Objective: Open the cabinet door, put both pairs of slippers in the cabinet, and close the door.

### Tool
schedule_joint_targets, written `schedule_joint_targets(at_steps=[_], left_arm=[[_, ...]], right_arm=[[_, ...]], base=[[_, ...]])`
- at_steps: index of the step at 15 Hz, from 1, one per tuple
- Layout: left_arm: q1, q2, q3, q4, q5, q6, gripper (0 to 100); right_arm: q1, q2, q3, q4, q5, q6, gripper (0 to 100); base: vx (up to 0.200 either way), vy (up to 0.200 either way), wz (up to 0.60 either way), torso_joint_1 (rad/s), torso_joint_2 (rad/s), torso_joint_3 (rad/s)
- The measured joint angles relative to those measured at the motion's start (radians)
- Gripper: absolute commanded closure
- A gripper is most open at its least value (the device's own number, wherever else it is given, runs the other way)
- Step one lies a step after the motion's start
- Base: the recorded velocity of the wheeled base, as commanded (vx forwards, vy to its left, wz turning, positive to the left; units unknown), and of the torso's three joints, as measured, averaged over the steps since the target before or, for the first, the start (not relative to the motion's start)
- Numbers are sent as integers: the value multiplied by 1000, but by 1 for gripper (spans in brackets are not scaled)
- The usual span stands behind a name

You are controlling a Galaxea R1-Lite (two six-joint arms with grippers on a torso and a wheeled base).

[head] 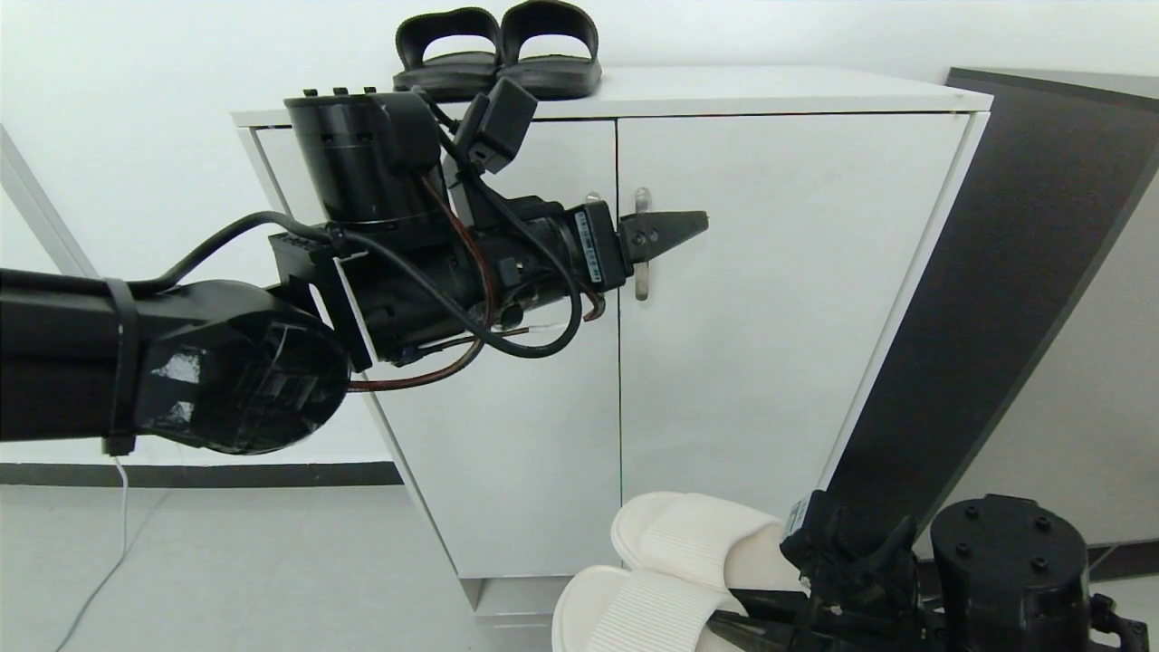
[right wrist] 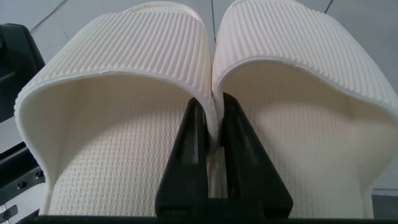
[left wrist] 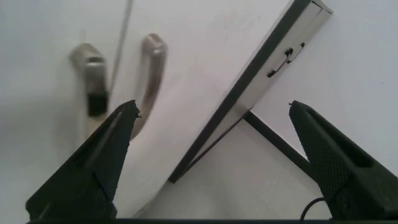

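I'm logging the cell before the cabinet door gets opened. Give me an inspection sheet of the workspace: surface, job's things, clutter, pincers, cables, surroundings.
Surface: pale floor; the cabinet stands on it.
Job's things: white cabinet, both doors shut; black slippers side by side on its top; white slippers held low in front of it.
Clutter: nothing seen.
Pincers: left pincer open, level with the right door's handle, not closed on it; right pincer shut on the white slippers' touching inner walls.
Cables: thin white cord down the wall to the floor, on the left.
Surroundings: white wall; dark panel beside the cabinet on the right.
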Motion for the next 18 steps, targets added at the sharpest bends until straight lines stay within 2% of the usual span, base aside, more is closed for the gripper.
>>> schedule_joint_targets(at_steps=[11, 12, 18], left_arm=[[15, 77, -89, 31, -2, 0, 0], [15, 83, -95, 30, -3, 0, 100], [8, 96, -97, 30, -6, 2, 100]], right_arm=[[1, 3, 3, 0, 0, 0, 100], [1, 3, 3, 0, 0, 0, 100], [3, 4, 5, 1, 15, 0, 100]], base=[[0, 0, 0, 0, 0, 0], [0, 0, 0, 0, 0, 0], [0, 0, 0, 0, 0, 0]])
